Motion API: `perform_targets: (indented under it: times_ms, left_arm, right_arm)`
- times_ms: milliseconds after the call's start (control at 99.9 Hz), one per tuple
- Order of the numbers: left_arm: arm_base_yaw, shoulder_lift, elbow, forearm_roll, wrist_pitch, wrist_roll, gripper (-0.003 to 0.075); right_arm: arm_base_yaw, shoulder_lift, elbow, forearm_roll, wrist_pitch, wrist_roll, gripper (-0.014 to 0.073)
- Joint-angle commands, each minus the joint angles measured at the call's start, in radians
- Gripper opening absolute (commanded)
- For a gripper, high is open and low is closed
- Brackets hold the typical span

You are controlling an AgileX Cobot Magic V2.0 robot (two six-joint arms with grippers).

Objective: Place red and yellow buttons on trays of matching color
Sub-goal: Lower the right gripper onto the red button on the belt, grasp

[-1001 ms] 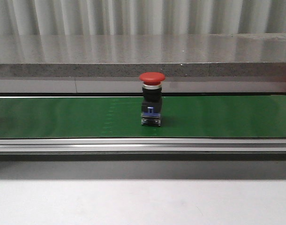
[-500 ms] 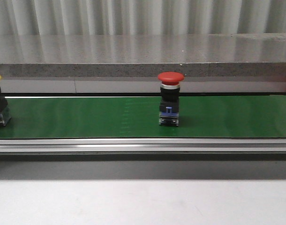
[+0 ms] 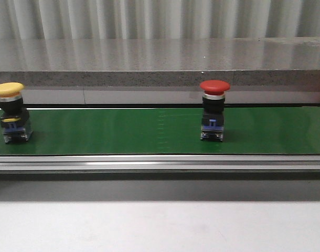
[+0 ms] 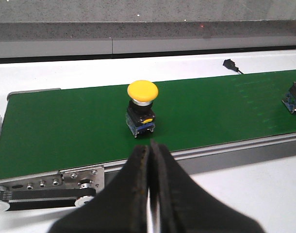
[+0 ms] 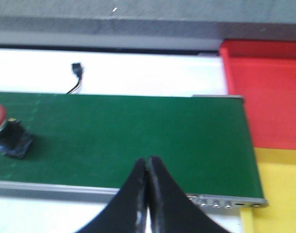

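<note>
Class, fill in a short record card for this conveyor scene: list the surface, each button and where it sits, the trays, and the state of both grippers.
surface: green conveyor belt
red mushroom-head push button: upright on belt, right of centre
yellow mushroom-head push button: upright on belt, far left
red plastic tray: beyond the belt's end, empty where visible
yellow plastic tray: beside the red one
left gripper: shut, empty
right gripper: shut, empty

The right wrist view is blurred; its edge cuts the red button [image 5: 5, 131], red tray [image 5: 264, 92] and yellow tray [image 5: 279, 194].
</note>
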State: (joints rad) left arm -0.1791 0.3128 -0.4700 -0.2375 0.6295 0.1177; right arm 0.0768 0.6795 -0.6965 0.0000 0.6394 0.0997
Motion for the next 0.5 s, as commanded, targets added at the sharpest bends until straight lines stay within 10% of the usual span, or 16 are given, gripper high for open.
perform_targets:
  times_ms: [0,220,490]
  left_arm:
    - [-0.009,0.009,-0.025,-0.017,-0.063,0.0,-0.002]
    - [-0.009,0.009,-0.025,-0.017,-0.063,0.0,-0.002]
    - [-0.009,0.009,-0.025,-0.017,-0.063,0.0,-0.002]
  right_arm:
    - [0.042,0.088,-0.091,0.0,-0.007,-0.002,0.0165]
    - [0.147,0.288,-0.223,0.0,0.098,-0.002,0.063]
    - [0.229,0.519,-0.402,0.009,0.22,-0.014,0.0624]
